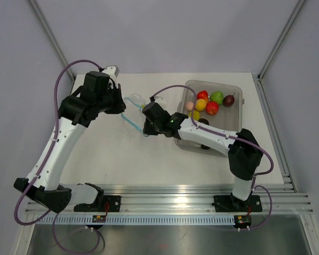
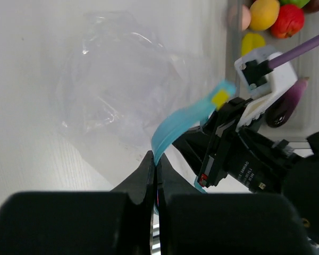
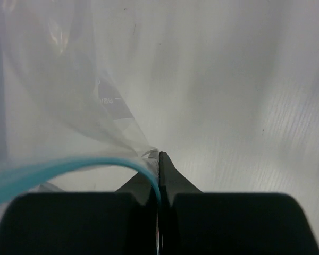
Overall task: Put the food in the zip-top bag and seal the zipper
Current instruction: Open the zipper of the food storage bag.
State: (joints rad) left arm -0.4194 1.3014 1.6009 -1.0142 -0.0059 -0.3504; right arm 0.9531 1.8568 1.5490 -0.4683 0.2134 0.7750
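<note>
The clear crinkly zip-top bag (image 1: 134,101) (image 2: 122,90) (image 3: 69,95) hangs over the white table between the two arms. Its light-blue zipper (image 1: 130,122) (image 2: 183,119) (image 3: 69,164) arcs up off the table. My left gripper (image 1: 122,109) (image 2: 156,159) is shut on one stretch of the strip. My right gripper (image 1: 145,130) (image 3: 158,159) is shut on another stretch, close by. The food (image 1: 207,103) lies in the grey bin, among it a red piece (image 2: 287,21), a yellow piece (image 2: 252,42) and the purple eggplant (image 2: 287,101). I see no food inside the bag.
The grey translucent bin (image 1: 238,93) stands at the right of the table, partly under my right arm. A white wall closes the back, and metal frame posts run along both sides. An aluminium rail runs along the near edge.
</note>
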